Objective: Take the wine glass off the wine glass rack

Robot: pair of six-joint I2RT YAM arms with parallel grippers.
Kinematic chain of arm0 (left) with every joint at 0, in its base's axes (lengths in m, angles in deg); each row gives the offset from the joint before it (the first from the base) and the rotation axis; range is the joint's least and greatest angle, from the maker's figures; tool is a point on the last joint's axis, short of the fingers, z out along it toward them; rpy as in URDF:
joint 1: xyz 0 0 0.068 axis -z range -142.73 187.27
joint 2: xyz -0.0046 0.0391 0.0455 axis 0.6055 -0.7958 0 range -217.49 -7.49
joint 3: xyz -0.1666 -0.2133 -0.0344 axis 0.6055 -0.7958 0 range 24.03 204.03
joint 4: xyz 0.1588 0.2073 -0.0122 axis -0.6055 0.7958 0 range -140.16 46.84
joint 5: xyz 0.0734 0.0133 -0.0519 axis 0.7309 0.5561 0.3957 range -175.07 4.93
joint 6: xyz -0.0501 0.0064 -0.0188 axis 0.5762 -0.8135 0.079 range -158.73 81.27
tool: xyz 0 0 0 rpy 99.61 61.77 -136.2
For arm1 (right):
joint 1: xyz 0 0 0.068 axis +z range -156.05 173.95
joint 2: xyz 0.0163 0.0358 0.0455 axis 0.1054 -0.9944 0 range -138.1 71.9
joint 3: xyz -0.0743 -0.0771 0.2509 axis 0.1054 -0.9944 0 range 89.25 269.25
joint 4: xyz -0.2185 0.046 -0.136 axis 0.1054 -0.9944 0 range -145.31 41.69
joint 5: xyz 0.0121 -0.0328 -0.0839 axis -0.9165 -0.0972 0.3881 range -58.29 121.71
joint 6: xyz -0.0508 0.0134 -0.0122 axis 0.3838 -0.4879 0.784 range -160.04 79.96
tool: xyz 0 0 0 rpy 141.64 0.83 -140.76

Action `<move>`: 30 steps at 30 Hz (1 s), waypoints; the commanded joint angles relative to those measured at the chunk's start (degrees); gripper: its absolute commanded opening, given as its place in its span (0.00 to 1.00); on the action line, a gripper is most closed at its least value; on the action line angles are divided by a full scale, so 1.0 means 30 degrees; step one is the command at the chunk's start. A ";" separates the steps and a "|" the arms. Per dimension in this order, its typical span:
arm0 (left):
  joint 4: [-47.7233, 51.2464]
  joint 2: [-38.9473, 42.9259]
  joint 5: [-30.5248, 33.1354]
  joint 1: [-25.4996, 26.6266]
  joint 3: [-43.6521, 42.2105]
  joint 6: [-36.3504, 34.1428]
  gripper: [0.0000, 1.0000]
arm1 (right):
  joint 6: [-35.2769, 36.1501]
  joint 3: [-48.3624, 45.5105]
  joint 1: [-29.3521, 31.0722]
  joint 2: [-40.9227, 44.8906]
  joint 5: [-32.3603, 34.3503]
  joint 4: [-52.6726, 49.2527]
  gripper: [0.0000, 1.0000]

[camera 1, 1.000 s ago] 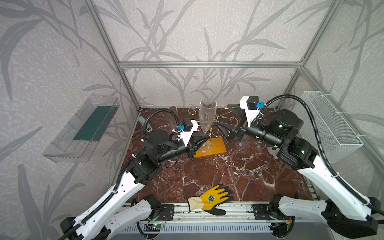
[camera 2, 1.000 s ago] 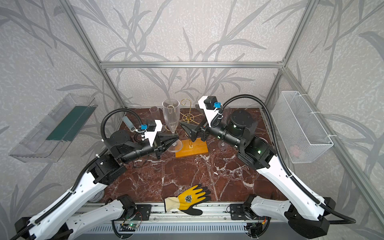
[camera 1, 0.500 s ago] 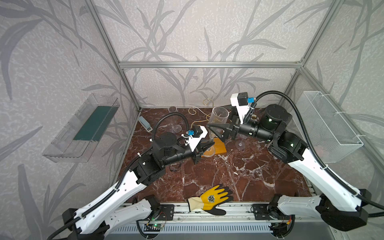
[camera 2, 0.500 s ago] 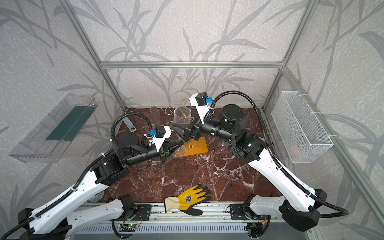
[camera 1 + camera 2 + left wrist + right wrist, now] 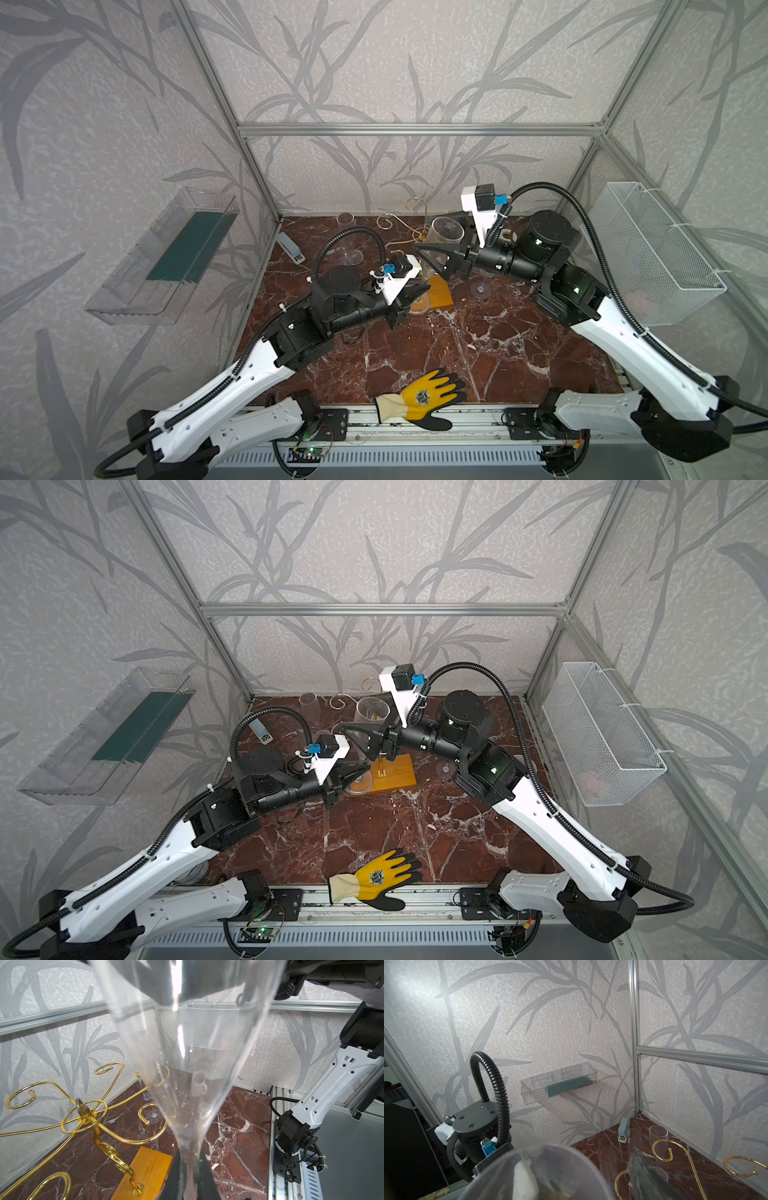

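Observation:
The clear wine glass (image 5: pixel 446 237) (image 5: pixel 372 716) stands upright in the air, its foot over the front left corner of the rack's wooden base (image 5: pixel 441 293) (image 5: pixel 398 771). My left gripper (image 5: pixel 415 291) (image 5: pixel 358 773) (image 5: pixel 190 1178) is shut on its thin stem, with the bowl (image 5: pixel 187 1059) rising above the jaws. The gold wire wine glass rack (image 5: pixel 83 1109) (image 5: pixel 662 1147) stands beside the glass, and its arms carry nothing. My right gripper (image 5: pixel 432 259) (image 5: pixel 362 742) (image 5: pixel 596 1172) stands open round the bowl (image 5: pixel 529 1167). One finger (image 5: pixel 645 1176) shows a gap from the glass wall.
Two more clear glasses stand on the marble, one at the back left (image 5: pixel 345 232) and one under my right arm (image 5: pixel 482 286). A stapler (image 5: pixel 291 249) lies by the left wall and a white mug (image 5: pixel 198 1084) near the right wall. A yellow glove (image 5: pixel 424 399) lies at the front edge. A wire basket (image 5: pixel 656 257) hangs on the right wall.
My left gripper has brought the glass down and to the right, beside the rack. My right gripper has swung left until its jaws straddle the bowl, and they have narrowed a little.

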 commanded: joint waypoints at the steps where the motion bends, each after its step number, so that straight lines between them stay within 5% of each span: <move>1: 0.0055 -0.0004 0.0170 0.0247 0.0803 -0.0843 0.00 | -0.0133 -0.0469 -0.0093 0.0520 -0.0212 0.1149 0.76; 13: 0.0175 0.0064 0.0917 0.0401 0.0658 -0.0982 0.01 | 0.0012 -0.1035 -0.0081 0.0809 -0.0444 0.1935 0.62; 23: -0.0228 0.0439 0.1035 0.0386 0.0261 -0.0790 0.32 | 0.0043 -0.1246 -0.0082 0.0905 -0.0369 0.2081 0.58; 30: -0.0352 0.1065 0.1164 0.0401 -0.0049 -0.0570 0.44 | 0.0545 -0.1331 -0.0082 0.1237 0.0057 0.1499 0.58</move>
